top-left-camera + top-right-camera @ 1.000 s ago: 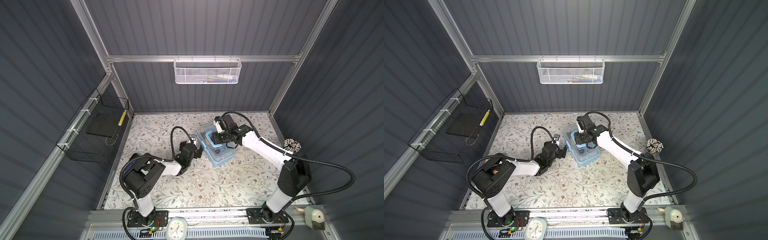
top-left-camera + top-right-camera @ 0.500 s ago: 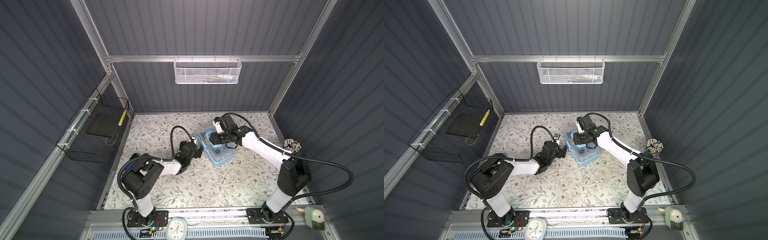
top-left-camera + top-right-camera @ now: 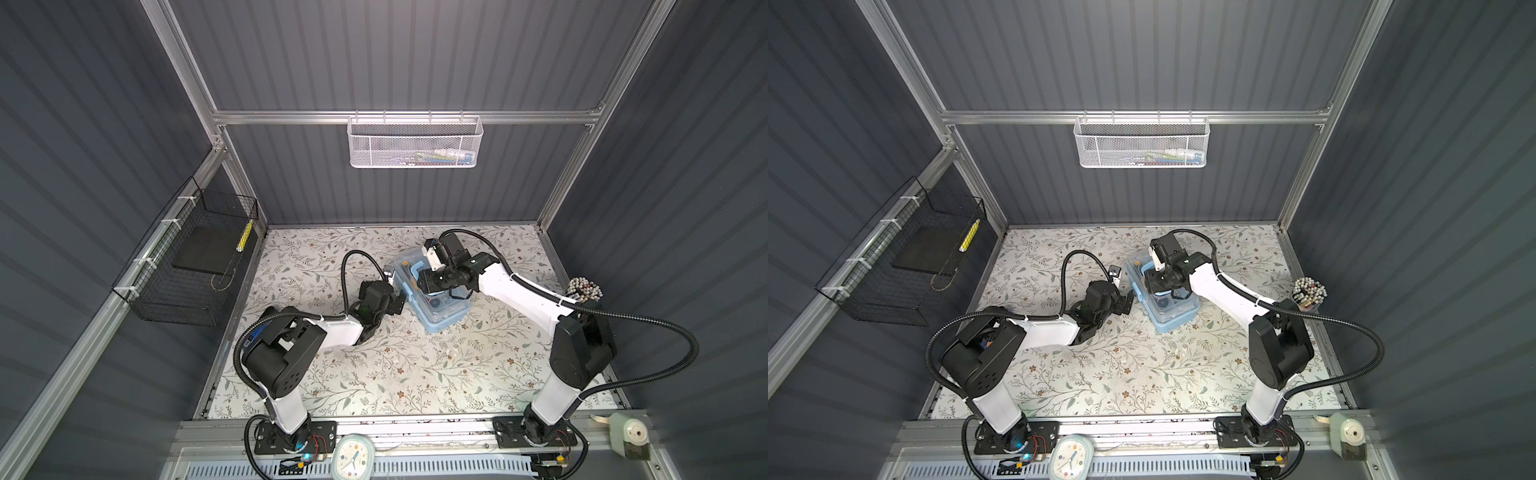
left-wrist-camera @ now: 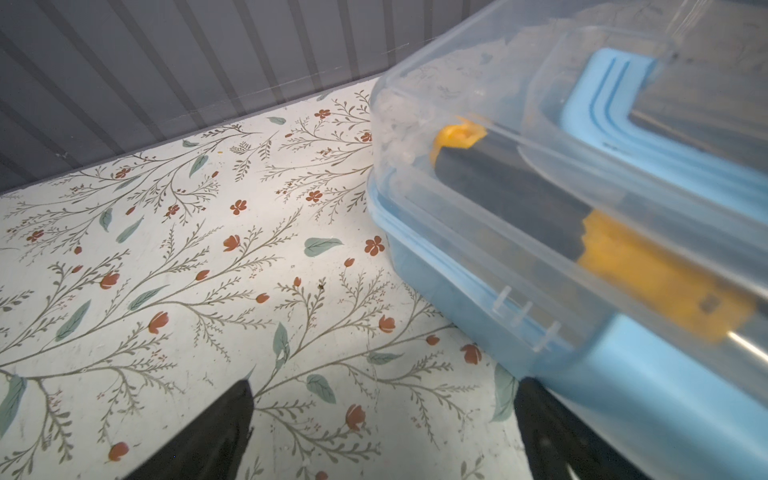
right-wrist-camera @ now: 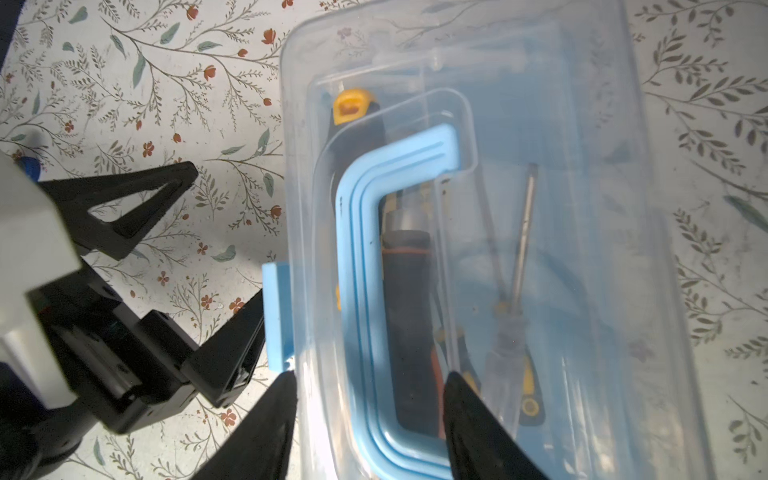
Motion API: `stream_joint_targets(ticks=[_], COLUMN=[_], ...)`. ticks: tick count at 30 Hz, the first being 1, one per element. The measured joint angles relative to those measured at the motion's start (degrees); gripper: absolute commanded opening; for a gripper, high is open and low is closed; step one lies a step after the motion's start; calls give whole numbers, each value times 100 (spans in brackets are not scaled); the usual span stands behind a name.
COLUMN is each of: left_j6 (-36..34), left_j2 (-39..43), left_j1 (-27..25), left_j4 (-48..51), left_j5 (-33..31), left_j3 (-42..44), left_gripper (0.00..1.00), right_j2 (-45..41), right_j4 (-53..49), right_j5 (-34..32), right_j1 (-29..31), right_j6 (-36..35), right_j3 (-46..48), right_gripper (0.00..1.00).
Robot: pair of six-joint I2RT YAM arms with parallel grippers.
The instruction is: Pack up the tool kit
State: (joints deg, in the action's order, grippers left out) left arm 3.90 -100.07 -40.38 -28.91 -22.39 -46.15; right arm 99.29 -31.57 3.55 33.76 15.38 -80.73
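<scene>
Item: tool kit point(image 3: 444, 316), on tabletop point(image 3: 395, 365), lid down.
Handling: rigid smooth plastic, likely slippery; loose tools inside, probably modest weight.
Take hold: blue handle point(image 5: 357, 291).
My right end effector point(image 5: 368, 382): part-open, straddling handle, gripping nothing.
My left end effector point(image 4: 384, 386): wide, empty, just beside kit.

A small rectangular light-blue plastic case with clear lid point(image 3: 1173, 316) is seen directly beneath the right gripper's point(image 3: 1154, 286) jaws and just beside the left gripper's point(image 3: 1126, 296) jaws.

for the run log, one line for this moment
left jaws: open, beside tool kit | right jaws: open, over handle | lid: on
</scene>
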Motion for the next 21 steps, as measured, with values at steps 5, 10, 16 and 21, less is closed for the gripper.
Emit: stream_joint_targets(ticks=[5, 10, 16, 21], left_j6=[42, 66, 109, 129], left_j2=[0, 0, 0, 0], left_j1=[33, 70, 74, 74], left_j4=[203, 326, 334, 337], left_j5=[22, 61, 85, 85], left_j3=[-149, -291, -299, -299], left_gripper=[99, 99, 100, 99], right_j2=[33, 37, 306, 376], right_j4=[-24, -46, -306, -505], right_j5=[-142, -289, -505, -664], right_j1=[92, 155, 166, 186], right_j6=[-157, -278, -457, -704], right_j3=[-85, -107, -492, -595], right_gripper=[71, 73, 73, 76])
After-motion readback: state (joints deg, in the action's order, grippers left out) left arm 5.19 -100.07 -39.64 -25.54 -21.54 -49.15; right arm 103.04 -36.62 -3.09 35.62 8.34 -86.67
